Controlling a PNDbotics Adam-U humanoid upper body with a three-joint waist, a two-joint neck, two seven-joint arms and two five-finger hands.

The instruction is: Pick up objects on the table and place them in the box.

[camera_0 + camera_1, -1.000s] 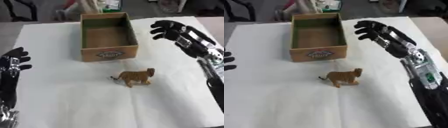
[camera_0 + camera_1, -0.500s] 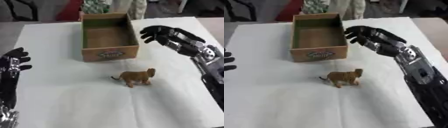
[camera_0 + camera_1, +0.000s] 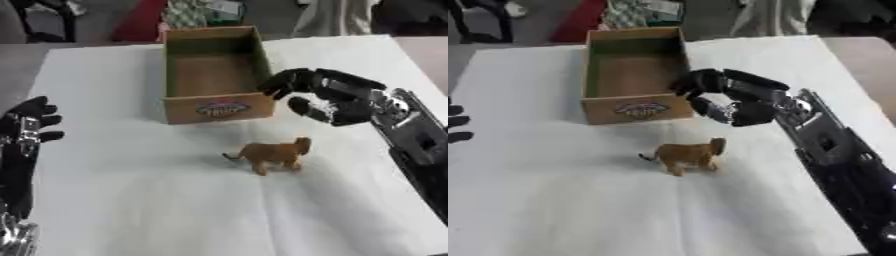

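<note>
A small tan toy tiger (image 3: 272, 154) stands upright on the white table, just in front of the open cardboard box (image 3: 171, 65), which looks empty inside. My right hand (image 3: 328, 96) hovers above and to the right of the toy, next to the box's front right corner. Its fingers are spread and curved downward with nothing in them. My left hand (image 3: 26, 129) hovers at the left edge, fingers straight and pointing right, far from the toy.
The white cloth (image 3: 157, 200) covers the table with free room in front and to the left. Beyond the far edge lie a red object (image 3: 140, 17), green printed packaging (image 3: 197, 11) and dark shapes.
My right hand has swung from the far right down and leftward, coming close over the toy beside the box's corner. The toy, the box and the left hand have stayed put.
</note>
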